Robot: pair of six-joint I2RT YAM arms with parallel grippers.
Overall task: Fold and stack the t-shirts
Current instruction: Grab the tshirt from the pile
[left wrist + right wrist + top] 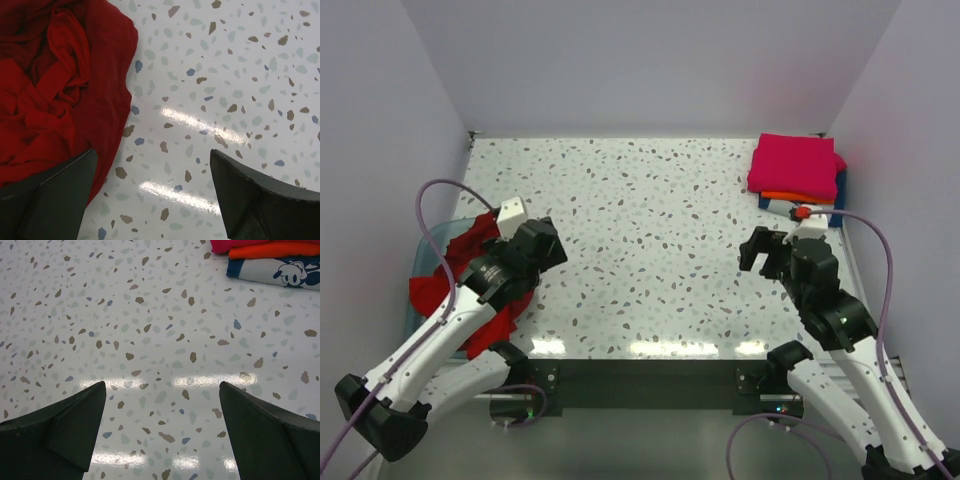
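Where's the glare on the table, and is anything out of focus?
Top external: glare patches along the near edge of the table, otherwise sharp. Left wrist: two glare streaks beside the red t-shirt, cloth crisp. Right wrist: glare band across mid-frame, folded stack legible.

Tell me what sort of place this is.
Probably a robot test booth, not a home: plain walls box in a speckled table, two arms are bolted at its near edge, and there is a folded stack and a crumpled red shirt.
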